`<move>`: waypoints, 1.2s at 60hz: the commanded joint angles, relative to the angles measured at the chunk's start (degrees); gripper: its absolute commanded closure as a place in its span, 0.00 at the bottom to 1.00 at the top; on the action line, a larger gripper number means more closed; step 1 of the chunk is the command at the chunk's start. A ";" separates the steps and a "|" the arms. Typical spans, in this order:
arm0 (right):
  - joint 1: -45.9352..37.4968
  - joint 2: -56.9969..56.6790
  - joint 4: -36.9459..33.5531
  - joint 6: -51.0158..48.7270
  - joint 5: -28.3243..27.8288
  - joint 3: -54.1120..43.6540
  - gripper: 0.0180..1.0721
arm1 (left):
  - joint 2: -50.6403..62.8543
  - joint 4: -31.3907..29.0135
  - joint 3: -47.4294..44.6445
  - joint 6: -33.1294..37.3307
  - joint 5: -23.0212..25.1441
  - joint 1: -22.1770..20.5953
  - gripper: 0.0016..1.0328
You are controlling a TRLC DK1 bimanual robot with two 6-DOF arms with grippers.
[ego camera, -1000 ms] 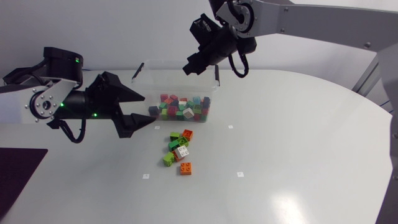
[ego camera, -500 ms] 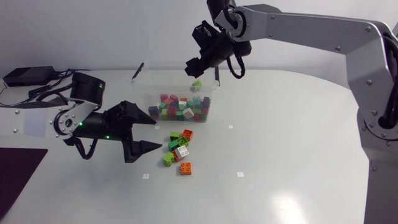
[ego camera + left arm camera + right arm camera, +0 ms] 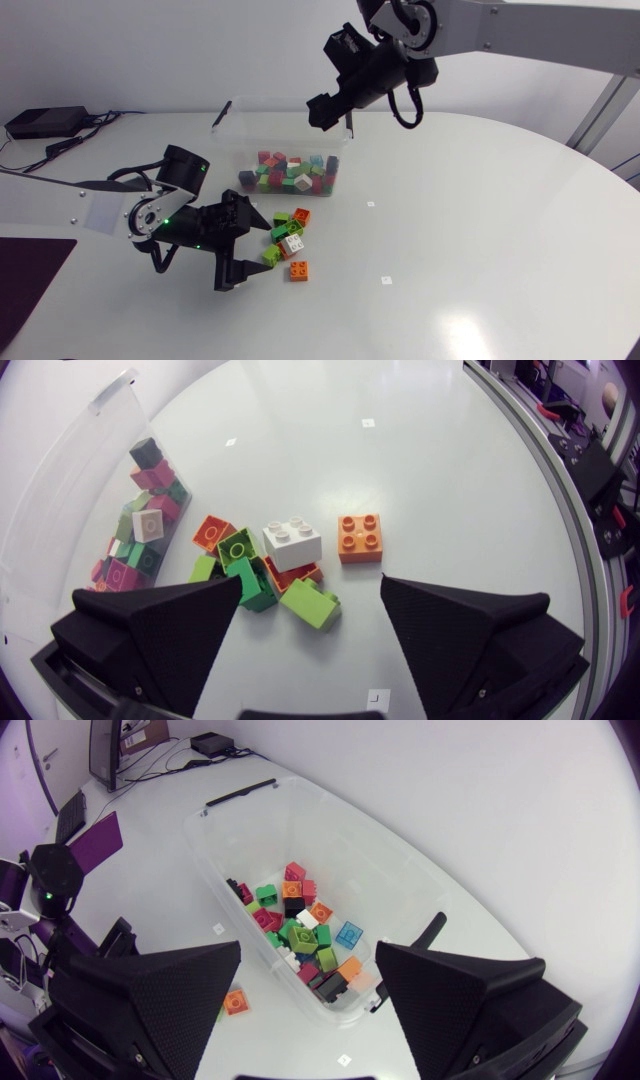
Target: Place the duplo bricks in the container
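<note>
Duplo bricks (image 3: 292, 543) | clustered just ahead of spread left claw (image 3: 310, 588)

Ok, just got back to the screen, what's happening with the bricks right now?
The left arm is down at the small pile of loose plastic bricks on the white table, jaws open, nothing gripped. The right arm hangs above the clear plastic container, jaws open and empty. The container holds many coloured bricks; an orange square brick, a white brick and several green bricks lie outside it.
</note>
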 commanded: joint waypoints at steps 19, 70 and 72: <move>1.52 -11.65 5.15 -1.24 -1.80 -20.50 0.06 | 6.61 0.71 0.83 3.90 -1.56 -1.47 0.07; 4.33 -13.15 8.14 -0.53 -1.45 -27.89 0.06 | 8.64 -4.57 3.64 5.83 -1.65 -2.09 0.13; 4.51 -13.15 8.14 -0.53 -1.45 -28.06 0.06 | 9.16 -4.74 3.91 5.74 -1.65 -2.09 0.16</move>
